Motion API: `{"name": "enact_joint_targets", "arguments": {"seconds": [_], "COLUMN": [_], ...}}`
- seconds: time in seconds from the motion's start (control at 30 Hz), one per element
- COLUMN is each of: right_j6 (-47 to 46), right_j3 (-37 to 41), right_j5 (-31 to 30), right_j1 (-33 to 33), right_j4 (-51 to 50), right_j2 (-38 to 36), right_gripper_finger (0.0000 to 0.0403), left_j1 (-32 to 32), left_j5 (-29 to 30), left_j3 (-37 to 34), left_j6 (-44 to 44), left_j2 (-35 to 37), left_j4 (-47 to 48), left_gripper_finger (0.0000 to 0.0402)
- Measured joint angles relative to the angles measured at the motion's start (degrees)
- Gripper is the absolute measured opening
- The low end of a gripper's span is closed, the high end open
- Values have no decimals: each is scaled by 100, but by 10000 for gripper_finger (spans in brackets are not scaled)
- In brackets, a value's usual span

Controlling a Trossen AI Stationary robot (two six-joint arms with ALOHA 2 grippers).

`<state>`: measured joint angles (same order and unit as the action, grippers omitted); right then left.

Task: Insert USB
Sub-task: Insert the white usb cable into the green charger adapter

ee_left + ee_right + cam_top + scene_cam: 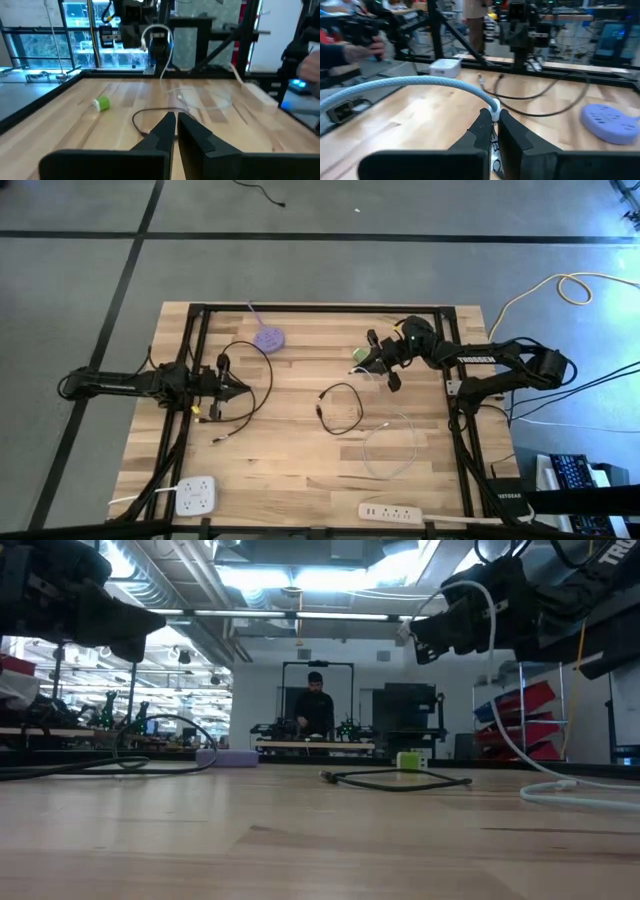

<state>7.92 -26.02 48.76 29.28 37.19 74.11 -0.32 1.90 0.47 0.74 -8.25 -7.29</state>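
table (300, 460) — pale wood, smooth matt | white cable (410, 85) — braided weave

1. The high view looks straight down on the whole worktop (300, 430) from well above.
2. The low view sits at worktop height, facing level into the room.
3. Each wrist view looks along the worktop from close above it.
4. All views but the right wrist view share the worktop's middle, including the green block (358, 356).
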Motion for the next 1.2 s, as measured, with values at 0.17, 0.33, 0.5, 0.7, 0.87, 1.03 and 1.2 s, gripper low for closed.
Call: {"name": "enact_joint_targets", "arguments": {"seconds": [0.17,0.33,0.5,0.7,0.87,1.03,1.2], "right_j6": [17,1047,1155,942,569,-262,-391], "right_j3": [0,101,376,452,451,450,515], "right_j5": [-194,-1102,-1211,-1196,-991,-1191,-1409], "right_j1": [0,-90,-114,-114,-114,-114,-114], "right_j4": [-88,-781,-143,232,691,917,625], "right_j2": [0,0,4,4,2,2,2], "right_gripper_finger": [0,0,0,0,0,0,0], "left_j1": [2,-1,2,122,389,651,958], "left_j5": [88,96,784,1651,1762,1751,1612], "left_j3": [0,0,0,81,487,1376,2529], "left_j6": [54,-532,-527,276,835,1473,1461], "left_j2": [0,0,-30,-838,-2180,-3689,-5009], "left_j4": [-161,-165,-1083,-2255,-3283,-3264,-2420], "left_gripper_finger": [5,5,5,10,62,143,208]}}
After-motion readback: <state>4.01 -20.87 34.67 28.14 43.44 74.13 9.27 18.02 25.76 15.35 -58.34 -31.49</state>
